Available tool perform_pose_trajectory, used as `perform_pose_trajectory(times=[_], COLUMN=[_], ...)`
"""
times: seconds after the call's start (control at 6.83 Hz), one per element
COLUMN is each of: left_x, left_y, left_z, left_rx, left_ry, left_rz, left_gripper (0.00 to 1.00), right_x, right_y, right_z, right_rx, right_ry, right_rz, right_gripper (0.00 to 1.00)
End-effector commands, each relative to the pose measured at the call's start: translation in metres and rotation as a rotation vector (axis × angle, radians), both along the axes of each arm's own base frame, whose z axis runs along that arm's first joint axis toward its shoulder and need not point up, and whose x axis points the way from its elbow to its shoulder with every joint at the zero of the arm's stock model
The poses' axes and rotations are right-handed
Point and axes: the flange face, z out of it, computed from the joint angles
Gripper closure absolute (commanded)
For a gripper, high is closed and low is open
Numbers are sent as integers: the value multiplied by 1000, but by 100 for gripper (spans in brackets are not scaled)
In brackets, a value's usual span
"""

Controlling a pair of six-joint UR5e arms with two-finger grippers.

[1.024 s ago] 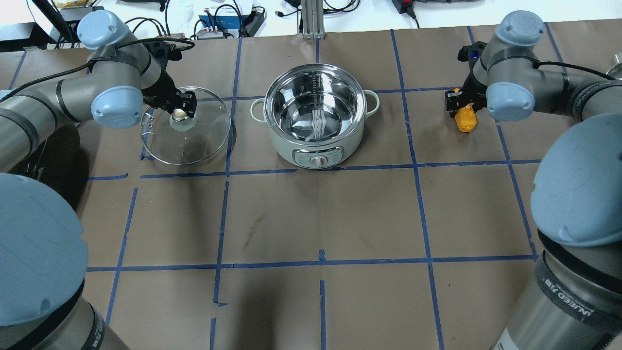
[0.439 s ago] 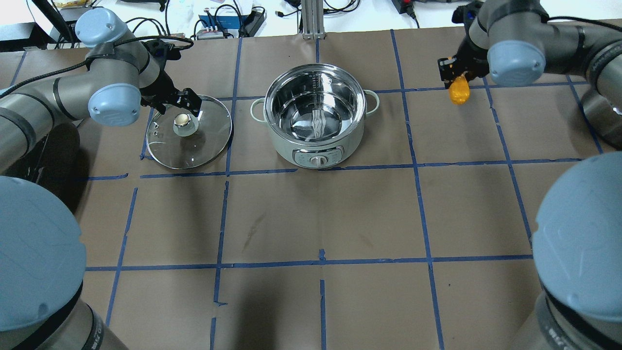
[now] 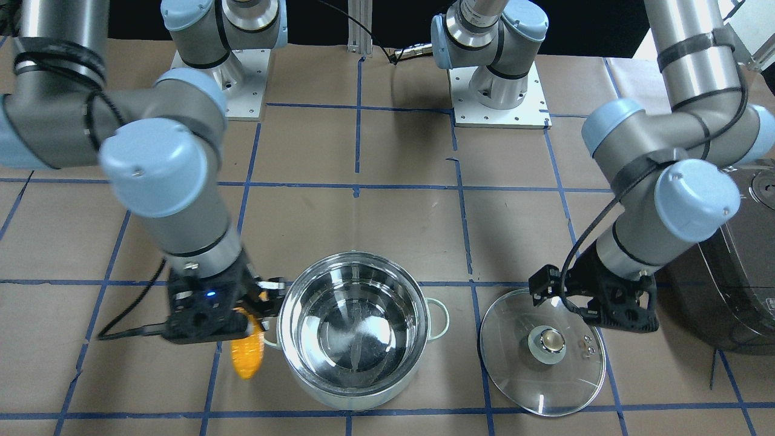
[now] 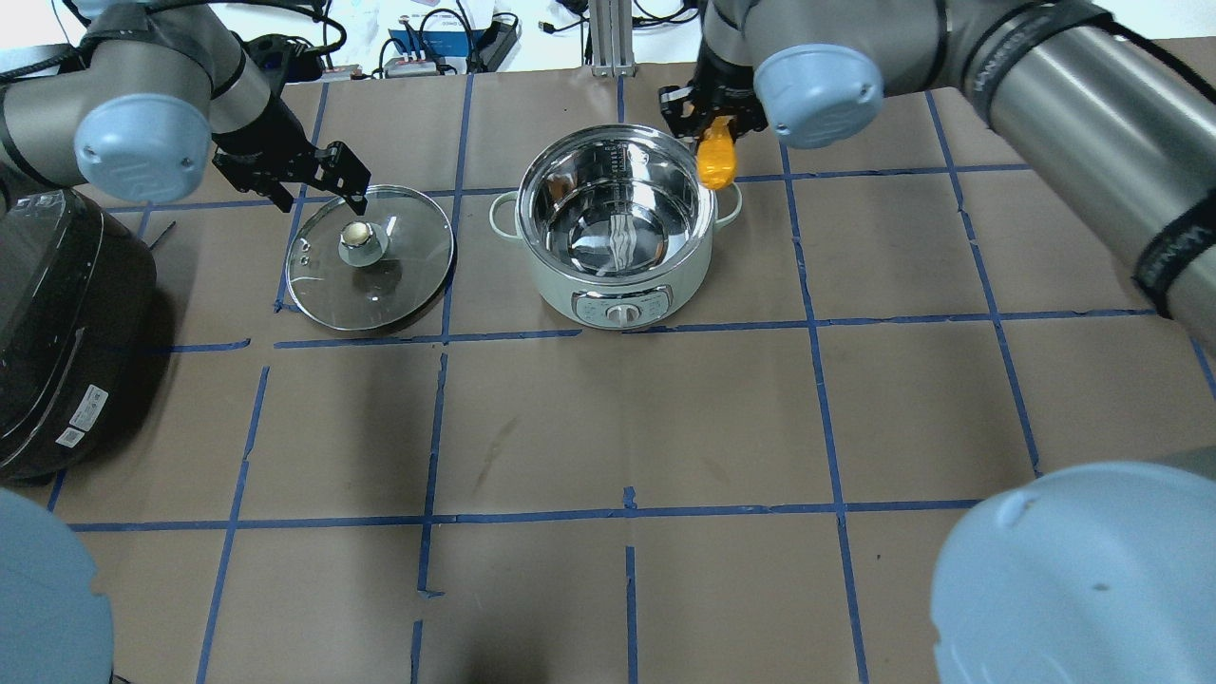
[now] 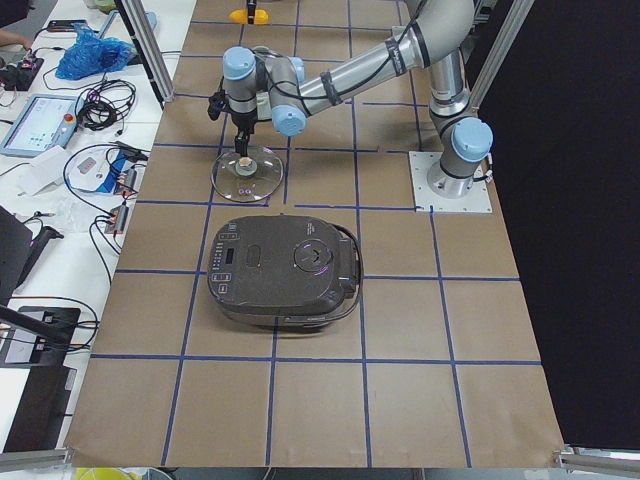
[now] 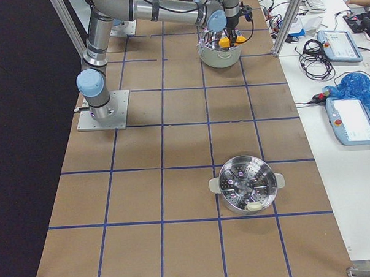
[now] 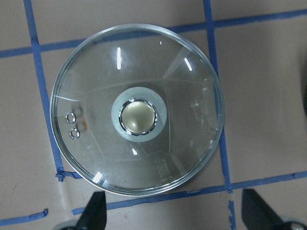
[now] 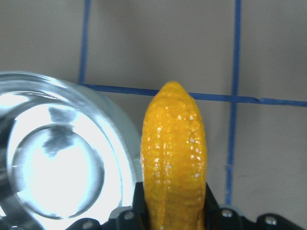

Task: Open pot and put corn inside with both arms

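"Corn (image 4: 716, 161), where is it?"
"In the right gripper (image 4: 711, 128), clamped by its upper end, tip hanging down. It's in the air at the pot's (image 4: 560, 285) far right rim. The wrist view puts it just outside the rim, over the table (image 4: 665, 427)."
"Pot status?"
"Open, upright, shiny inside, nothing in it. The lid (image 4: 399, 275) lies flat on the table to its left, close by but not touching."
"Left gripper (image 4: 323, 195)?"
"Fingers spread, holding nothing. It hangs above the lid's far edge, clear of the knob."
"Anything else?"
"Dark rice cooker (image 4: 57, 323) at the table's left end, well apart from the lid."
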Motion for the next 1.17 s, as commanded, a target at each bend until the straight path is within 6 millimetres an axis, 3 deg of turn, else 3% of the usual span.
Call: perform_pose_trajectory(times=[0.0,0.29,0.44,0.59,0.73,0.88,1.02], left_x=[-31,-77,-100,-105,-104,-98,-95], left_y=[51,105,117,121,120,122,122], left_z=[78,122,132,136,135,138,140], left_rx=[39,31,9,-6,-8,-12,-17], left_ry=[-40,-45,-48,-47,-47,-50,-50], left_rz=[-2,5,-16,-24,-24,-20,-16], left_gripper=[0,0,0,0,0,0,0], right_x=[85,85,81,79,80,80,73], right_y=[10,8,9,7,7,7,4], right_z=[-66,-87,-110,-114,-117,-114,-97], right_rx=[-18,-5,19,20,30,30,13], right_ry=[-7,20,68,81,76,72,66], right_rz=[34,47,50,46,45,50,39], right_gripper=[95,94,93,81,3,0,0])
